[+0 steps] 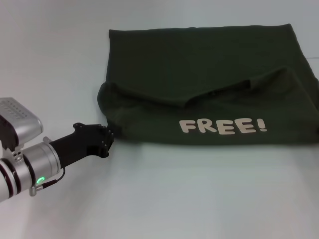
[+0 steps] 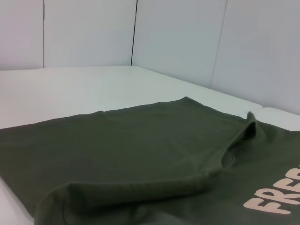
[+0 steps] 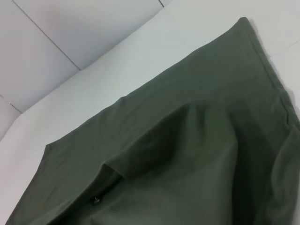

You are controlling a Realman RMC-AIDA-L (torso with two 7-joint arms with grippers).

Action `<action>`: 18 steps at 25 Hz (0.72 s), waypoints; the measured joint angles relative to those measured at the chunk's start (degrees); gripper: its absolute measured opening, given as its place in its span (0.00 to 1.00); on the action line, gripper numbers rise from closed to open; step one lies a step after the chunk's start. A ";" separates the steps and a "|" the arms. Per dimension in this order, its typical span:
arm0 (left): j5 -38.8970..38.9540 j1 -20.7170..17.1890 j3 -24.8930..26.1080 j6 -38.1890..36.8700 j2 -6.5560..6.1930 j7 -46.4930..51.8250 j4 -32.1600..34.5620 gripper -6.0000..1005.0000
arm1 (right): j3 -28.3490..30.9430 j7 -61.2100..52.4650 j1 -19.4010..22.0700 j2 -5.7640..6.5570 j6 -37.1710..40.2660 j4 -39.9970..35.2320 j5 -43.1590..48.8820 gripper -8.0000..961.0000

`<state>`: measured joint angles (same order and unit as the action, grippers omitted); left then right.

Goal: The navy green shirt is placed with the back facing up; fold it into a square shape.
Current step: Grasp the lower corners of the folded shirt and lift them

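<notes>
The navy green shirt lies across the back right of the white table, its near part folded up over itself so that pale "FREE!" lettering faces up. A loose ridge of cloth runs across its middle. My left gripper is low at the shirt's near-left corner, its tip right at the cloth edge. In the left wrist view the shirt fills the lower half, with the rounded fold closest. The right wrist view looks down on the shirt from close above. The right gripper shows in no view.
The white table stretches bare in front of and to the left of the shirt. White wall panels stand behind the table. The shirt's right side runs to the head view's edge.
</notes>
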<state>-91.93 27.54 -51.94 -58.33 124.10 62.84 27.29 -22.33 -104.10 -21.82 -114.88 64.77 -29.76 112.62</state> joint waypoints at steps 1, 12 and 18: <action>0.00 -0.12 0.00 0.00 0.00 0.04 0.05 0.01 | 0.03 0.28 0.14 -0.05 0.00 0.02 -0.01 0.02; 0.00 -6.40 0.44 -10.63 -0.28 9.80 7.76 0.01 | 1.22 3.60 3.52 -0.04 11.78 -1.21 -0.10 0.02; -0.47 -11.69 1.16 -17.30 -0.18 16.13 13.17 0.01 | 1.68 4.74 7.10 0.51 18.52 -3.81 0.12 0.02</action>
<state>-92.39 15.85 -50.79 -75.63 123.92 78.98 40.46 -20.65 -99.36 -14.72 -114.37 83.29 -33.57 112.74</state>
